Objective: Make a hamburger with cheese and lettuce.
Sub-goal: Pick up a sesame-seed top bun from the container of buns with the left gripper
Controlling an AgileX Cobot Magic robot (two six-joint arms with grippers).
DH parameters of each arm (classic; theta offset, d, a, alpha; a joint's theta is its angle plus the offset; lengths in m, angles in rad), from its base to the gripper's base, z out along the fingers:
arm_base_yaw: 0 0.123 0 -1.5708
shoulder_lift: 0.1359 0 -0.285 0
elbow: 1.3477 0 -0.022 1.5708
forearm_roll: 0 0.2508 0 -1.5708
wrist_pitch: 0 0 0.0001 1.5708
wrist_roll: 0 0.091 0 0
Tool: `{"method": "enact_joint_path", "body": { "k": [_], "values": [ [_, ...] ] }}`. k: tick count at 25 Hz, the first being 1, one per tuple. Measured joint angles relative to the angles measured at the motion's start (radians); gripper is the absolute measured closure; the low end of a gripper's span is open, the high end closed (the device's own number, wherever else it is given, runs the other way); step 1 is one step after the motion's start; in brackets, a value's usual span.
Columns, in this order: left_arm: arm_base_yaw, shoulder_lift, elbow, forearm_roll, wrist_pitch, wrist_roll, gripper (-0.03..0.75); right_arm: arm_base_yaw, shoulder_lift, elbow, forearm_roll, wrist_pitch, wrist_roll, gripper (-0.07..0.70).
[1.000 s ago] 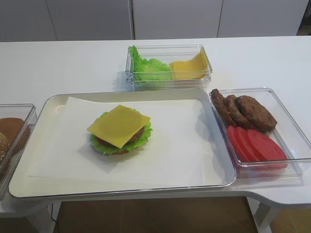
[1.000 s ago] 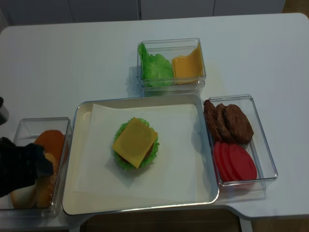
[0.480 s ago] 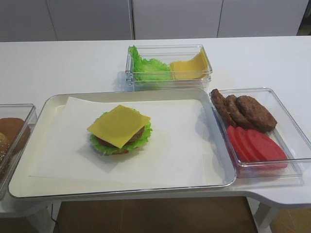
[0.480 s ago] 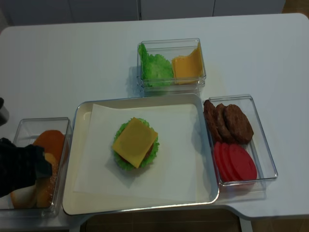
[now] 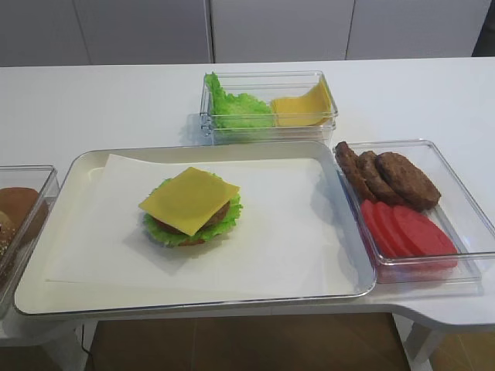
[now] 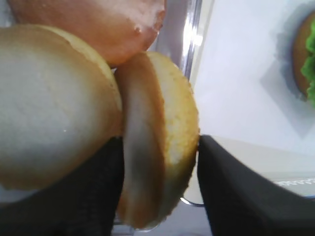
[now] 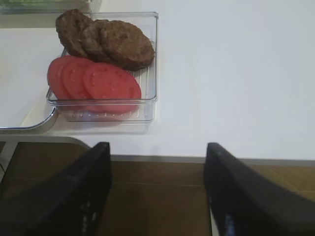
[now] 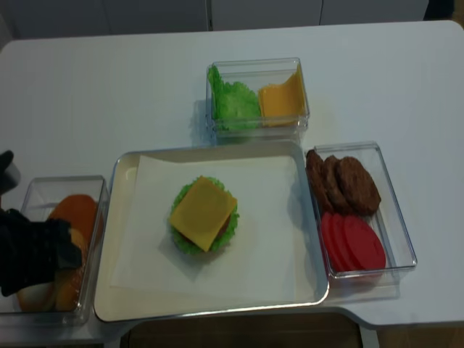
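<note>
The hamburger (image 8: 204,216), still open-topped, sits left of centre on the paper-lined tray (image 8: 304,293). Its cheese (image 8: 202,214) lies flat over the lettuce (image 8: 183,241), one diagonal running toward the tray's far right corner. At the tabletop's left edge the left gripper (image 6: 160,172) reaches into the bun box (image 8: 43,188), fingers (image 6: 236,189) half-spread and apparently pressed against a bun half (image 6: 157,142) standing on edge. The right gripper (image 7: 157,189) hangs wide and empty beyond the near right edge.

Glossy clear plastic bins (image 5: 456,232) sit on a smooth matt white desk (image 5: 93,100); the tray (image 5: 46,297), seemingly metal-rimmed, carries matt white paper (image 5: 286,232); the cheese (image 5: 189,199) looks smooth.
</note>
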Motion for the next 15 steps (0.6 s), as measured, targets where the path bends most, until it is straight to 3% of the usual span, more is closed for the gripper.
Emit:
{"method": "enact_joint_path", "body": {
  "k": [7,15],
  "values": [
    [-0.002,0.000,-0.005,-0.004,0.000,0.004,0.480,0.000,0.000,0.000,0.000,0.000,0.000,0.181],
    [-0.002,0.000,-0.005,-0.004,0.002,0.004,0.520,0.000,0.000,0.000,0.000,0.000,0.000,0.181]
  ]
}}
